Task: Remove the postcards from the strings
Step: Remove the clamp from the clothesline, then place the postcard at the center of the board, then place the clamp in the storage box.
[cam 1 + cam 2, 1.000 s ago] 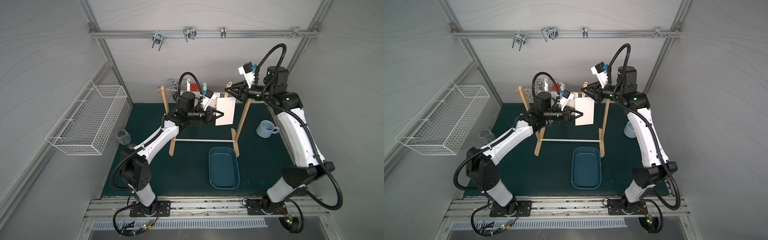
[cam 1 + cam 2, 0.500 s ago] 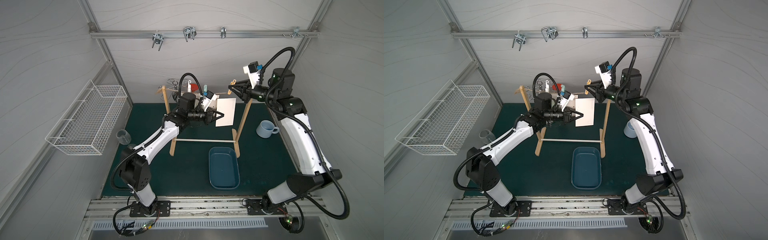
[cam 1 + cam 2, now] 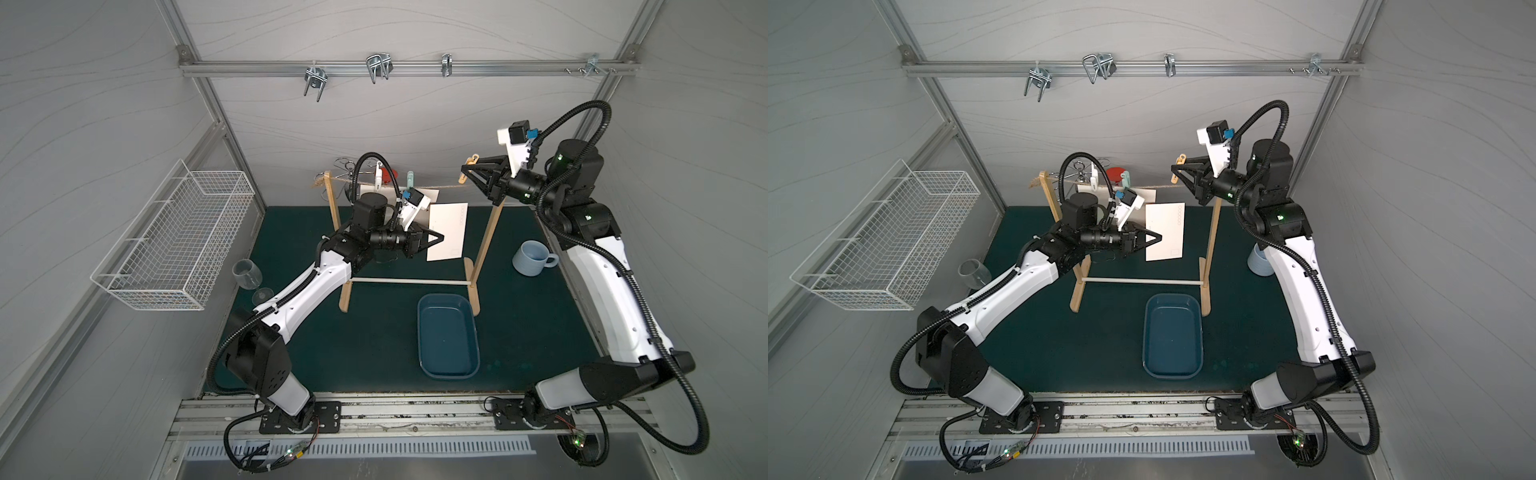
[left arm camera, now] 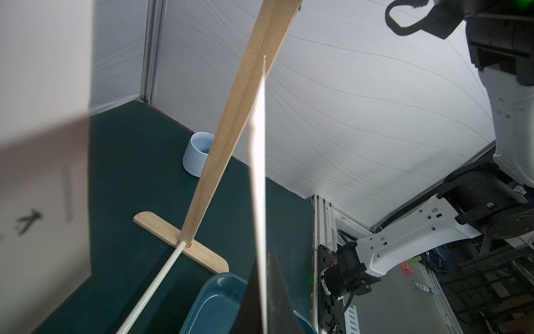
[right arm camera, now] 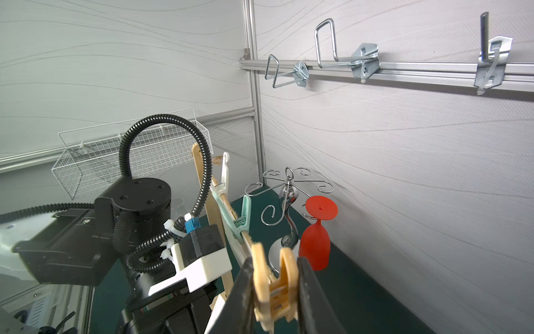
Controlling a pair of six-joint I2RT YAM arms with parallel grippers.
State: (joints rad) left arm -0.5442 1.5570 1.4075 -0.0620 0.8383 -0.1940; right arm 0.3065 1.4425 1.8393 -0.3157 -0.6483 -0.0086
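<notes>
Postcard (image 3: 448,230) is held by one edge in the clenched left pincer (image 3: 440,239), hanging clear below the string (image 3: 440,189), with open room left between the wooden uprights (image 3: 486,241). A tan peg (image 5: 274,286) at the string's right end is gripped by the right pincer (image 3: 464,169). Since a second ago the right arm has been drawn back and the postcard lowered slightly. Only a bare blue bottom is shown in the tray (image 3: 419,332), set on the surface (image 3: 374,332) just beside the right upright's foot.

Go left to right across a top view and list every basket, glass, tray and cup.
wire basket → clear glass → red glass → blue tray → mug
</notes>
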